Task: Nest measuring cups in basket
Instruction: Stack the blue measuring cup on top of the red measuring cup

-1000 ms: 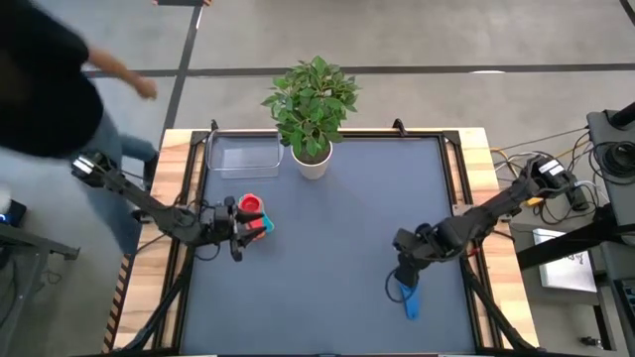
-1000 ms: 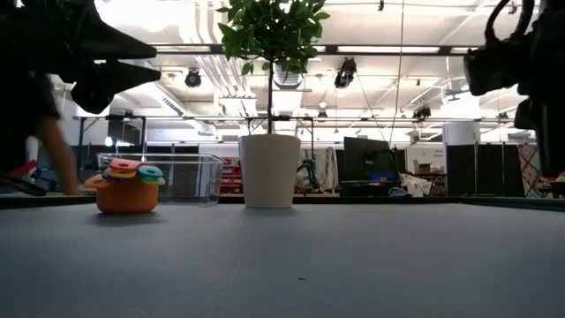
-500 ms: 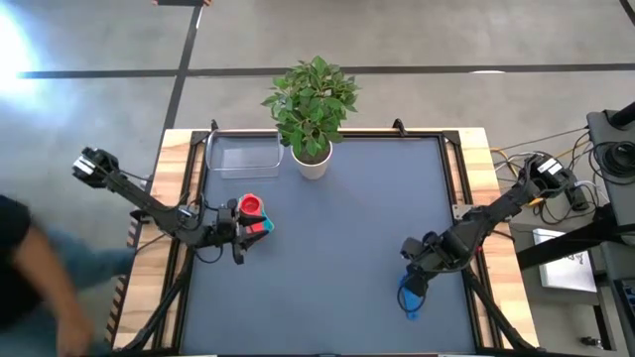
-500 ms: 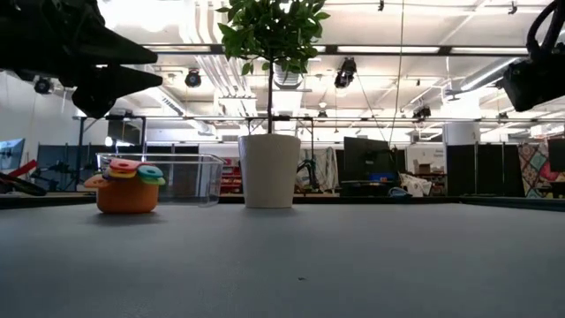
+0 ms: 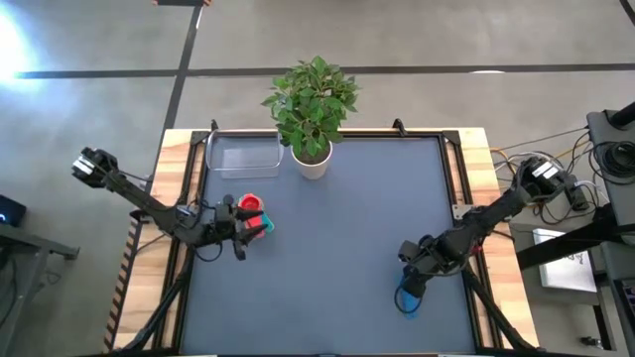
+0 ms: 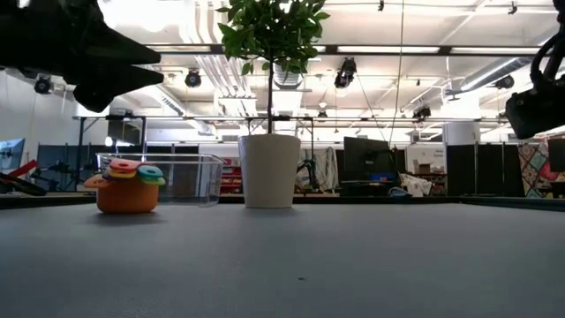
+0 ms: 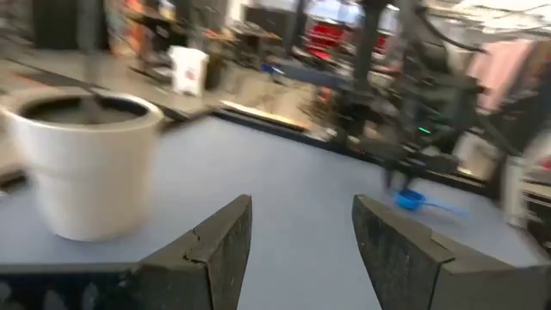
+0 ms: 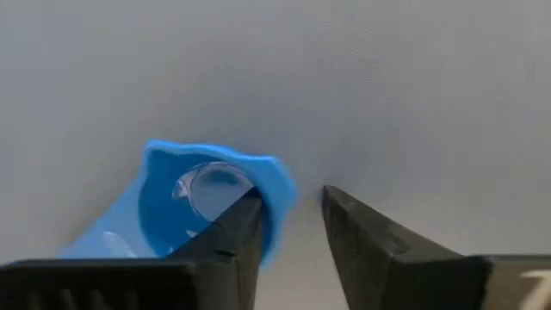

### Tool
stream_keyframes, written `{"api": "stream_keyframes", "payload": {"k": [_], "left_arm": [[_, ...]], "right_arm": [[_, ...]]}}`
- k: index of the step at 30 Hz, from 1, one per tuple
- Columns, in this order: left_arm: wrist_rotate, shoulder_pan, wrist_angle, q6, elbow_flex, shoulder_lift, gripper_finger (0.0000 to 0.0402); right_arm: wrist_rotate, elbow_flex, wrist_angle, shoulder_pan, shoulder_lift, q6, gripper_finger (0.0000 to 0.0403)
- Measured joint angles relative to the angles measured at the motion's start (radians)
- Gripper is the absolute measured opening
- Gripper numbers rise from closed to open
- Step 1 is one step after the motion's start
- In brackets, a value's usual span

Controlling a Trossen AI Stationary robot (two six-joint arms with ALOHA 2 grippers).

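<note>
A stack of nested measuring cups [image 5: 254, 214], orange at the bottom with coloured handles on top [image 6: 129, 187], stands on the table's left side. My left gripper [image 5: 240, 220] is open just beside and above the stack [image 7: 300, 250]. A blue cup [image 5: 405, 297] lies on the mat at the near right. My right gripper [image 8: 288, 228] is open over it and points down, with one finger over the cup's bowl and one outside its rim [image 8: 277, 191]. The clear basket [image 5: 244, 156] rests at the far left, next to the plant. My right gripper stands astride the blue cup's rim [image 8: 277, 191] from above, one finger [image 8: 243, 226] over the bowl and the other on the mat side. I cannot tell whether either finger touches the cup. The cup lies on the mat.
A plant in a white pot [image 5: 313, 159] stands at the far middle, beside the basket. The wide middle of the grey mat [image 5: 337, 248] is bare. Wooden side rails [image 5: 179, 188] border the mat.
My right gripper has gone toward the table's near edge and down onto the blue cup. A person at the table's left side has gone out of view.
</note>
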Motion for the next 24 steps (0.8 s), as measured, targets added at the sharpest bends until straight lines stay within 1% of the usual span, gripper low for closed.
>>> {"api": "stream_keyframes", "payload": {"k": [3,4,5,6,9,11,13,16,19,21,24], "left_arm": [[-0.133,0.000,0.003,0.037,0.016,-0.017,0.0184],[-0.181,0.000,0.002,0.049,0.020,-0.027,0.0184],[-0.214,0.000,0.001,0.068,0.025,-0.035,0.0184],[-0.230,0.000,0.002,0.092,0.028,-0.046,0.0184],[-0.233,0.000,0.000,0.147,0.031,-0.091,0.0184],[-0.233,0.000,-0.012,0.154,0.033,-0.129,0.0184],[-0.233,0.000,-0.059,0.107,0.033,-0.170,0.0184],[-0.228,0.002,-0.198,-0.006,0.033,-0.243,0.0180],[-0.214,0.002,-0.345,-0.081,0.034,-0.321,0.0175],[-0.212,0.001,-0.469,-0.108,0.054,-0.375,0.0173],[-0.212,0.004,-0.675,-0.168,0.133,-0.444,0.0172]], "right_arm": [[-0.004,0.013,-0.003,-0.029,0.004,-0.083,0.0049],[0.012,0.026,0.003,-0.044,0.004,-0.112,0.0029],[0.036,0.035,0.013,-0.064,0.001,-0.143,0.0020],[0.068,0.049,0.010,-0.085,-0.003,-0.181,0.0016],[0.128,0.101,0.041,-0.184,-0.008,-0.317,0.0010],[0.168,0.130,0.107,-0.270,-0.008,-0.426,0.0010],[0.170,0.153,0.235,-0.362,0.001,-0.538,0.0009],[0.168,0.184,0.388,-0.490,0.040,-0.667,0.0009],[0.160,0.241,0.475,-0.596,0.118,-0.766,0.0009],[0.148,0.296,0.527,-0.641,0.186,-0.821,0.0009],[0.075,0.411,0.601,-0.679,0.312,-0.879,0.0009]]}}
